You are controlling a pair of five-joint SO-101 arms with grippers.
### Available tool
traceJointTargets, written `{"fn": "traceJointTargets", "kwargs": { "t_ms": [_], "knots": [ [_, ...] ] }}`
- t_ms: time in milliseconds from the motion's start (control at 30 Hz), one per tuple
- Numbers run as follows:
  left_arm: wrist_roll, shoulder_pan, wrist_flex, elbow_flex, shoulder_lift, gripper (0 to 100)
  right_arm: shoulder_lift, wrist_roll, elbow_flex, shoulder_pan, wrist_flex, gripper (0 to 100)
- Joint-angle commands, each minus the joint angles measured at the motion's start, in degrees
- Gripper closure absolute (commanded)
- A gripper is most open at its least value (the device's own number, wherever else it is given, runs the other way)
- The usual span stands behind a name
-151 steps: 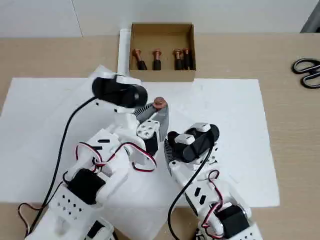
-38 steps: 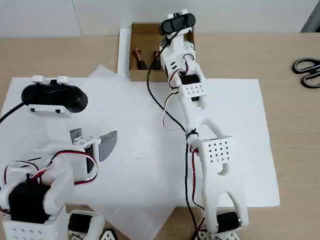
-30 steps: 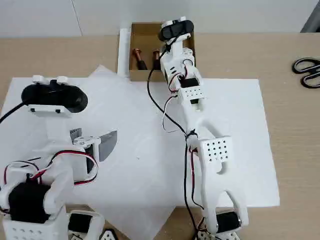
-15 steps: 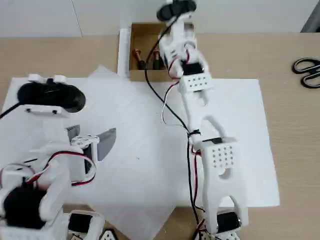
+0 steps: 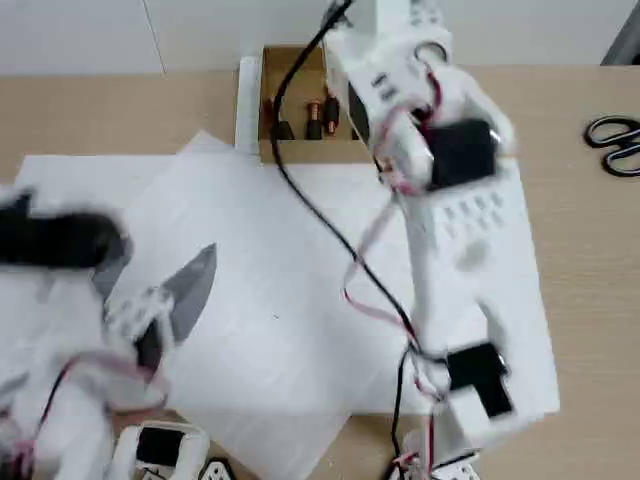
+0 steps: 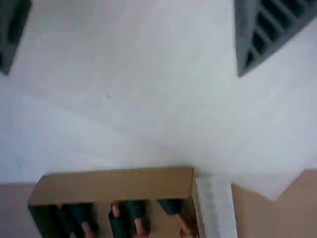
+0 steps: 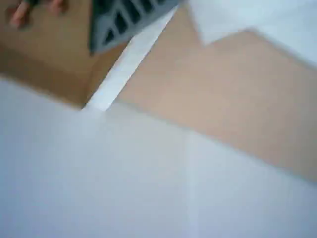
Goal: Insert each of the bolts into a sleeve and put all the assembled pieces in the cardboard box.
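Note:
The cardboard box [image 5: 300,150] stands at the table's far edge. Several copper bolts in black sleeves [image 5: 315,115] stand inside it, also seen as assembled pieces [image 6: 129,223] in the box [image 6: 114,186]. My right arm [image 5: 440,150] is raised over the box's right side. One grey finger [image 7: 124,20] of its open gripper hangs by the box corner [image 7: 44,64], holding nothing. My left gripper [image 6: 124,69] is open and empty above the white paper [image 6: 148,109]. In the high view the left gripper [image 5: 160,290] is at the near left.
A white strip [image 5: 246,100] lies against the box's left wall. Black scissors [image 5: 615,145] rest at the far right on the wooden table [image 5: 580,250]. White paper sheets [image 5: 300,300] cover the middle of the table.
The right arm has lifted up and back from the box, toward the right. The left arm has shifted left and toward the table's near edge, with its gripper still open.

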Motion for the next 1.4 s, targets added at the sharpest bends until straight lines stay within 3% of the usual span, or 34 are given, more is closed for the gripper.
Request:
{"fn": "traceJointTargets", "kwargs": {
  "t_ms": [0,133,267,500,600,733,933,1200,1367],
  "knots": [
    [-0.3,-0.2,-2.3,-1.1,-7.6,73,-13.8,0.5,-3.0,-2.6,10.6,78.7],
    [-0.3,-0.2,-5.9,4.7,-16.6,73,-23.8,0.4,-2.6,-3.6,21.1,78.7],
    [-0.3,-0.2,-12.0,17.5,-25.0,73,-34.3,0.4,2.3,-1.9,22.7,78.8],
    [-0.3,-0.2,-23.6,47.0,-37.4,73,-56.7,0.5,40.4,6.9,20.9,78.7],
    [-0.3,-0.2,-25.9,54.5,-36.2,73,-66.5,0.5,64.0,9.0,14.1,78.7],
    [-0.3,-0.2,-31.4,65.5,-36.7,73,-81.0,0.6,95.6,12.0,-2.4,78.7],
    [-0.3,-0.2,-38.4,77.8,-36.7,73,-103.9,0.7,130.7,15.6,-25.1,78.9],
    [-0.2,-0.2,-39.4,85.7,-36.7,73,-104.0,0.4,146.5,15.6,-34.2,78.7],
    [-0.1,0.2,-39.6,87.0,-36.7,73,-104.0,0.4,147.3,15.6,-34.5,78.8]
  ]
}}
